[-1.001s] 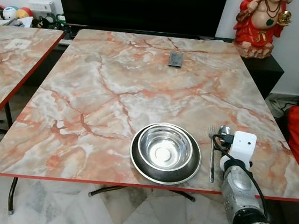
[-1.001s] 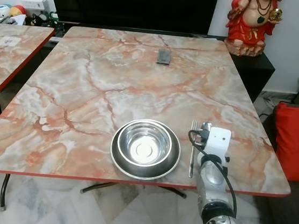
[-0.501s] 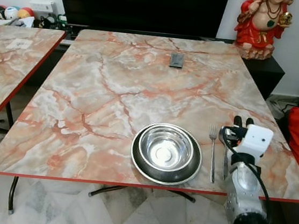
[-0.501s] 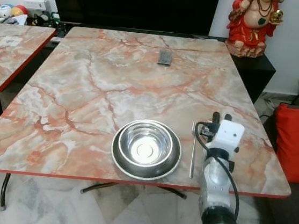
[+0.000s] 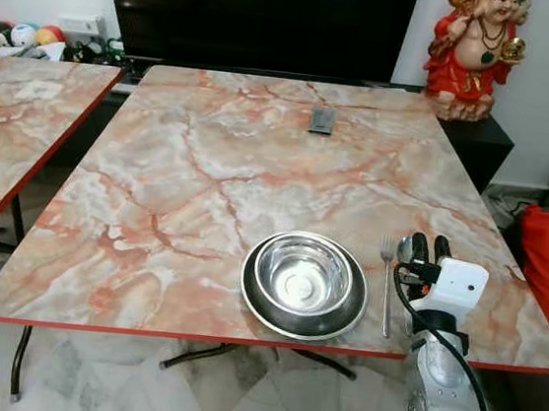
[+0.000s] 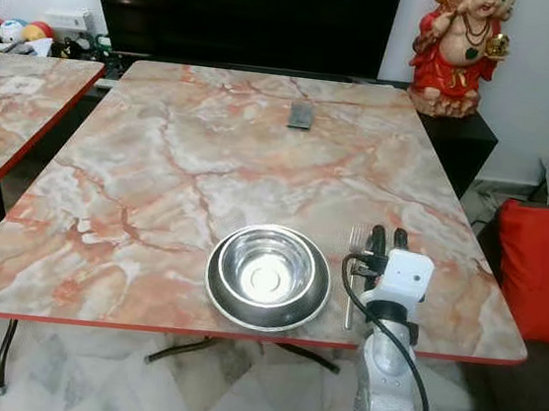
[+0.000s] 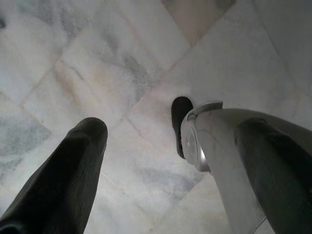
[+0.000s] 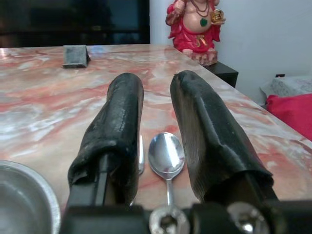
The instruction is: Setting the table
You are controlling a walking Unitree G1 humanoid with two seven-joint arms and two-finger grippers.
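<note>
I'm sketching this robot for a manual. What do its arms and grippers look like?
The right arm is a silver metal cylinder topped by a white boxy wrist housing, with a black cable looping alongside. The right gripper has two long, thick black fingers with a worn, rubbery surface. The left gripper has black fingers too, beside a silver casing.

Head stereo pair looks fwd/down at marble table (image 5: 210, 159); both share steel bowl (image 6: 268, 266). R wrist cam sits low, close over spoon (image 8: 166, 152), facing table's far end. L wrist cam faces tiled floor (image 7: 97, 73).
</note>
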